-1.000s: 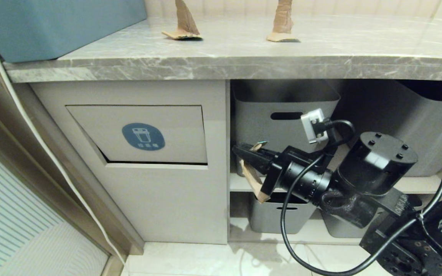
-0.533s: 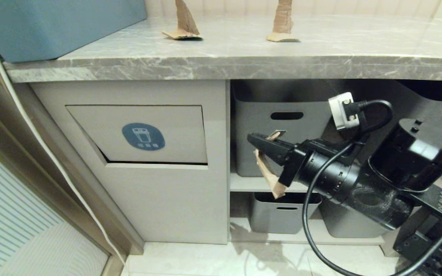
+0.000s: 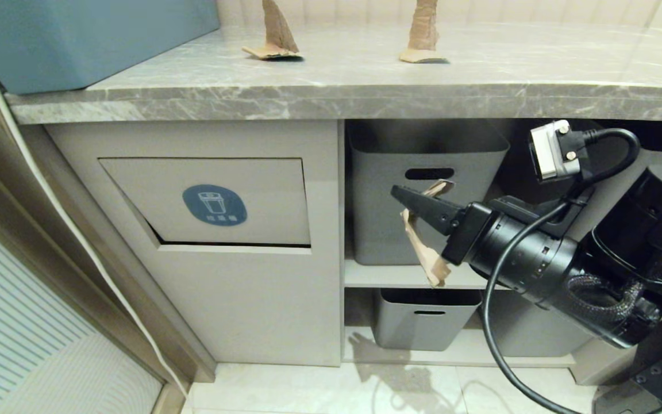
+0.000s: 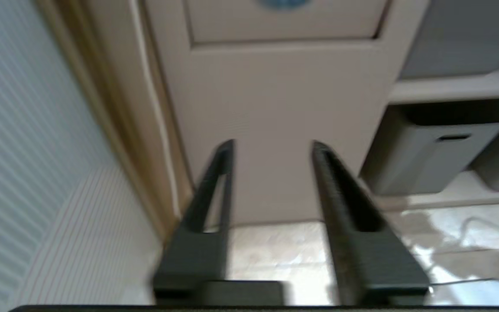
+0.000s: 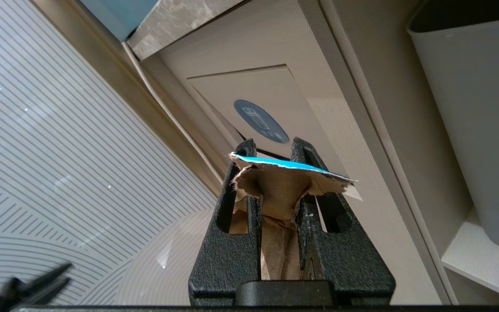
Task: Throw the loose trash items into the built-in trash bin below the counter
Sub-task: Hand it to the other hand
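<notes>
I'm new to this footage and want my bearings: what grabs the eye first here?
The black right gripper, at the right in front of the grey plastic storage tubs, is shut on a torn tan-brown cardboard scrap. Left of it, the beige trash bin flap with a blue oval sticker sits below the grey marble-patterned counter, where two more cardboard scraps stand.

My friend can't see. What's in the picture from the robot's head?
The right gripper holds a torn cardboard scrap in front of grey tubs, beside the trash bin flap. Two more scraps stand on the counter above.
</notes>
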Controlling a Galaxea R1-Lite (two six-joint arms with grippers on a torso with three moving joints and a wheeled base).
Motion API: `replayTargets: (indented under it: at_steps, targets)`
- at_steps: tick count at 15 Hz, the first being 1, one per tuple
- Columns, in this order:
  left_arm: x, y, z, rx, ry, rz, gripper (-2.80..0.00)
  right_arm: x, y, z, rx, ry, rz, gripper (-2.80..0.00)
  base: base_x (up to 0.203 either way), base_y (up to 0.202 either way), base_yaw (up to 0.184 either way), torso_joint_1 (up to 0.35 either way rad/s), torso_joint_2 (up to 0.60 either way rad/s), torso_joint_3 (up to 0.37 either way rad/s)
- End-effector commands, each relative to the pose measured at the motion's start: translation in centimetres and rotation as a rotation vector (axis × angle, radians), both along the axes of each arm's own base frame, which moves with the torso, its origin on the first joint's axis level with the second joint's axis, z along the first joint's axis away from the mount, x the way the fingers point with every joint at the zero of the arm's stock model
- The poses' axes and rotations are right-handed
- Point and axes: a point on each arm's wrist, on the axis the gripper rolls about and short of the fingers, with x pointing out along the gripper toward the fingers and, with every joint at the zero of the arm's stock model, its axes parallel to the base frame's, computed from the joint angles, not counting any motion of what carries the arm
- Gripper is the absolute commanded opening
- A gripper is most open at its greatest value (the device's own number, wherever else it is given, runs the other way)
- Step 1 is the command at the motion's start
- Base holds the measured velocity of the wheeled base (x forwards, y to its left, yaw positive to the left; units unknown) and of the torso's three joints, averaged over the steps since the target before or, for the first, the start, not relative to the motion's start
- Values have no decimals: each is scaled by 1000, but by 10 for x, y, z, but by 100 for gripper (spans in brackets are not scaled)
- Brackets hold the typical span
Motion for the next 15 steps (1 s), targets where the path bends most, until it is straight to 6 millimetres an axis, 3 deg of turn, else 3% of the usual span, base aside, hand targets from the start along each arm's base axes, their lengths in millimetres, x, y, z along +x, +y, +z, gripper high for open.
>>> replayTargets:
  at_steps: [1,4,7,10,15]
  targets:
    - [-3,-1,36,-19,-38,-51,0,-1,0,1,7,-5,8,-280,0,0,0,0,0,0]
    - [20,-5,84,-117,76,-291,0,-1,3,3,0,-19,78,-280,0,0,0,0,0,0]
    - [57,-15,114,-288,272,-662,0,-3,9,10,9,-42,131,-280,0,0,0,0,0,0]
    - [106,-36,123,-343,427,-898,0,-5,16,11,13,-45,182,-280,0,0,0,0,0,0]
    - [191,-88,107,-339,533,-1043,0,17,36,30,18,-60,168,-280,0,0,0,0,0,0]
